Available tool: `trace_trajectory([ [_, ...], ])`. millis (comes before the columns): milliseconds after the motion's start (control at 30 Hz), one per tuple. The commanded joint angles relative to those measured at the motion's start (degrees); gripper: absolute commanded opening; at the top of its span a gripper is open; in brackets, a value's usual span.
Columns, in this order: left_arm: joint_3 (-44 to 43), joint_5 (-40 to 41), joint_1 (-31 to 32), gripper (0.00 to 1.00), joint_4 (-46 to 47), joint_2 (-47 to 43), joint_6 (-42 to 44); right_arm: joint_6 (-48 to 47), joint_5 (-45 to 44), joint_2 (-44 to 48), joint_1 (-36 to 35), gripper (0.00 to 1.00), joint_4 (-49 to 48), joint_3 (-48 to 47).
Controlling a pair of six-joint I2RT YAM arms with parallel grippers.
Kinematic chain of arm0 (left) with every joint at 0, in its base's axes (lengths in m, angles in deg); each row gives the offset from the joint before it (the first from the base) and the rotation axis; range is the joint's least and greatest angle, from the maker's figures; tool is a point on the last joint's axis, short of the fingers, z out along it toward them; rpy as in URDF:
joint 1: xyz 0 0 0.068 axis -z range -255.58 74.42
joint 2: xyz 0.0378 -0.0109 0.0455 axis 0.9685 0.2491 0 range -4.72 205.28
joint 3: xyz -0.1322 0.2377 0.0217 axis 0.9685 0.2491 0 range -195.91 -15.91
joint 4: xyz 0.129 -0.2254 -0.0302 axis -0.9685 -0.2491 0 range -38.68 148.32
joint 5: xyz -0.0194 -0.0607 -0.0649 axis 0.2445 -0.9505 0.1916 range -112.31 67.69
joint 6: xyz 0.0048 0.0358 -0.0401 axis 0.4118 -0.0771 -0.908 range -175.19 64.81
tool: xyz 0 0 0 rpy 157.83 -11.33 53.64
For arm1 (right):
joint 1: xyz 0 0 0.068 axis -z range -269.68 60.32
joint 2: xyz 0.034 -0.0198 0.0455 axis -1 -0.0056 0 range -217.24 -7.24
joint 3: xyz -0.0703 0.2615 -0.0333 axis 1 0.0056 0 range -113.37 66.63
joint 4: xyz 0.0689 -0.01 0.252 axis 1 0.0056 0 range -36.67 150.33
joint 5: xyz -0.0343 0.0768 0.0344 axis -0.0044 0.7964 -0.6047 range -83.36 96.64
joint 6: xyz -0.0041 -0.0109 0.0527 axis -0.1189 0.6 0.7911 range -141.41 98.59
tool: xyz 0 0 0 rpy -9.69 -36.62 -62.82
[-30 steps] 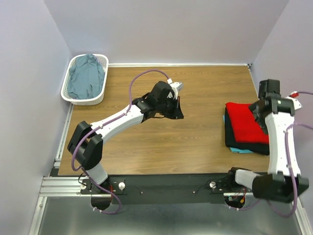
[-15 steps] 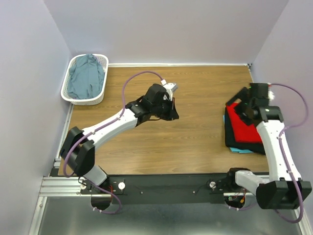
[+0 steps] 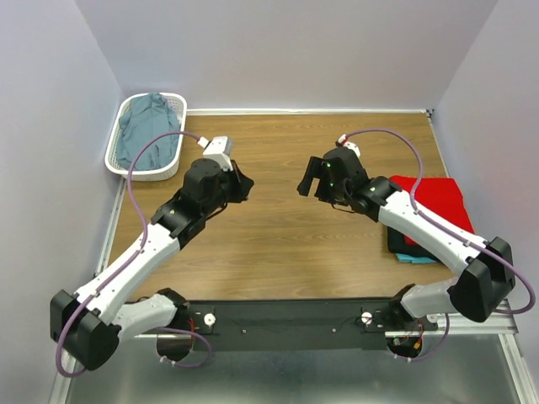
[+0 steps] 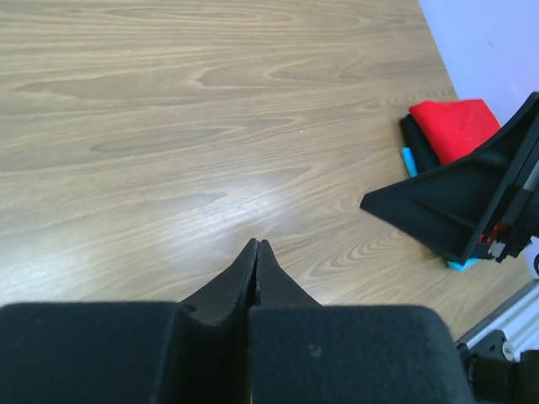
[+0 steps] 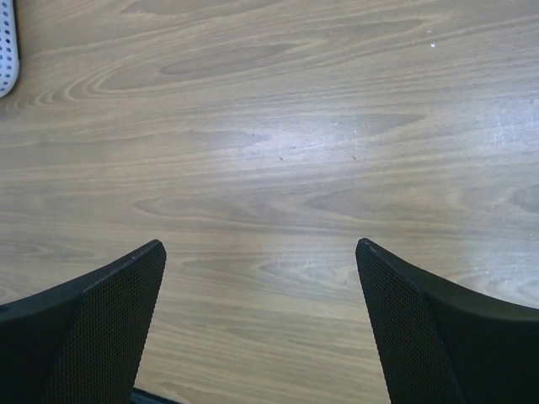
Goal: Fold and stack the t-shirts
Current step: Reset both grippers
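Three of the t-shirts are sitting folded in a pile at the three o'clock edge of the table (image 3: 286, 244), the red t-shirt (image 3: 434, 200) lying on top, the black t-shirt (image 3: 397, 240) showing under it and the teal t-shirt (image 3: 413, 257) peeking out at the bottom. The grey-blue t-shirt (image 3: 147, 135) is lying crumpled in the white basket (image 3: 174, 162) at the ten o'clock corner, so fetching it is probably the step in hand. The left gripper (image 4: 257, 246) is hovering over bare wood nearer the basket, its jaws pressed together and holding nothing. The right gripper (image 5: 259, 246) is hanging near the centre with its jaws spread wide and nothing between them. To do this well, the left arm should be opening before it reaches the cloth, pinching a raised ridge rather than the basket wall, and lifting high enough to clear the rim before carrying the shirt to the open middle. The bundle's long axis is running along the basket, roughly twelve to six, leaning slightly toward one; which end holds the collar I cannot tell.
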Motion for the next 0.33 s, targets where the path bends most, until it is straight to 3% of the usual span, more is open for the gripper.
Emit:
trace_trajectory([
  [0, 3.96, 5.77, -0.34, 0.06, 2.80, -3.50, -1.61, -2.31, -2.78, -0.40, -0.34, 1.00, -7.19, 3.44],
  [300, 6.61, 7.53, -0.43, 0.07, 5.44, -3.34, -2.58, -4.60, -6.29, 1.52, -0.34, 1.00, -7.72, 4.94],
])
